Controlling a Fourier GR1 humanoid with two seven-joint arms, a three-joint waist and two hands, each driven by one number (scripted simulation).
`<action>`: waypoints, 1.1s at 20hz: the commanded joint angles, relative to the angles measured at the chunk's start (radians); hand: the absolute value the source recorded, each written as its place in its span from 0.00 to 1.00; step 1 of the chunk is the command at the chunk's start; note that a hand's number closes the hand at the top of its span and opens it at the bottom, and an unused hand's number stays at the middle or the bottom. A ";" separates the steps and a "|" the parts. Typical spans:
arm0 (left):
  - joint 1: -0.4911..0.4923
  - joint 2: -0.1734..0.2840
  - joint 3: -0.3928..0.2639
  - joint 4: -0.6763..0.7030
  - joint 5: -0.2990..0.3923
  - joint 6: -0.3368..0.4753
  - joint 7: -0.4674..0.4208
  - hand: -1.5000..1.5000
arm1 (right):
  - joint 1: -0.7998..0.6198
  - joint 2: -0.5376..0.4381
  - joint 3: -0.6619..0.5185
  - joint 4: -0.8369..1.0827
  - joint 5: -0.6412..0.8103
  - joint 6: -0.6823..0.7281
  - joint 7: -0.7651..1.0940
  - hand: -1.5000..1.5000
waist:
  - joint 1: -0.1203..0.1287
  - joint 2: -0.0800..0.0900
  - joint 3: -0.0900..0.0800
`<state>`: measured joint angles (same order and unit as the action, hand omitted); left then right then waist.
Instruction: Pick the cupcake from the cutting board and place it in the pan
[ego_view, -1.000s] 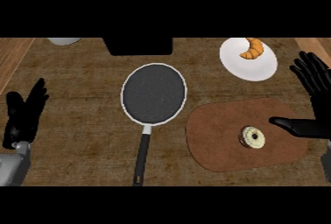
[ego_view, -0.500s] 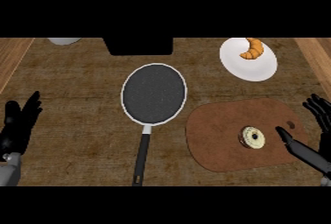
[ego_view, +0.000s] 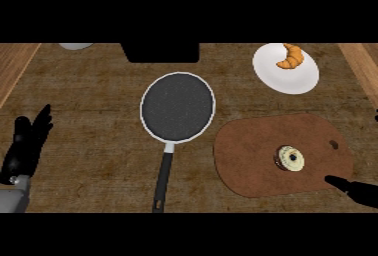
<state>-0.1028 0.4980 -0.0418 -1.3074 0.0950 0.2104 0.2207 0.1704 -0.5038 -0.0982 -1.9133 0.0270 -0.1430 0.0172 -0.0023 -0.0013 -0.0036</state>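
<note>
The wooden counter (ego_view: 96, 100) fills the view, with paler wood strips along its left and right edges. On its right half, near the front, lies the brown cutting board (ego_view: 251, 150), rounded, with a small hole by its right edge. Left of the board, at the middle of the counter, sits the pan (ego_view: 178, 106), dark inside with a pale rim, its black handle running toward the near edge. At the far edge behind the pan stands a black boxy object (ego_view: 161, 52), and to the far right a white plate (ego_view: 286, 68) carries a croissant (ego_view: 291, 56). The left hand (ego_view: 28, 144) shows at the left edge, fingers straight and up, open and resting, holding nothing. The cupcake (ego_view: 289, 158) lies near the middle of the cutting board, apart from the pan. Only a dark fingertip of the right hand (ego_view: 353, 188) reaches in at the near right, over the board's near right corner, close to the cupcake but not touching it; whether that hand is open or curled cannot be told.
</note>
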 joint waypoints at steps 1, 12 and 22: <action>-0.013 0.010 0.008 -0.008 0.003 -0.010 0.011 0.50 | -0.010 -0.171 0.046 -0.065 0.130 0.075 0.235 0.00 | 0.013 0.002 -0.003; -0.028 0.007 0.006 0.009 -0.015 -0.036 0.021 0.50 | -0.327 -0.302 0.291 -0.074 0.197 0.393 0.810 0.00 | 0.034 0.005 0.001; 0.022 -0.046 0.033 -0.030 -0.051 -0.028 0.009 0.50 | -0.398 -0.077 0.466 0.132 0.388 0.444 0.842 0.00 | 0.012 0.002 0.004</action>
<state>-0.1297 0.4697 -0.0132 -1.2984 0.0612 0.1754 0.2358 -0.2166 -0.6411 0.3290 -1.8765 0.3381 0.2936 0.8778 0.0128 0.0012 -0.0008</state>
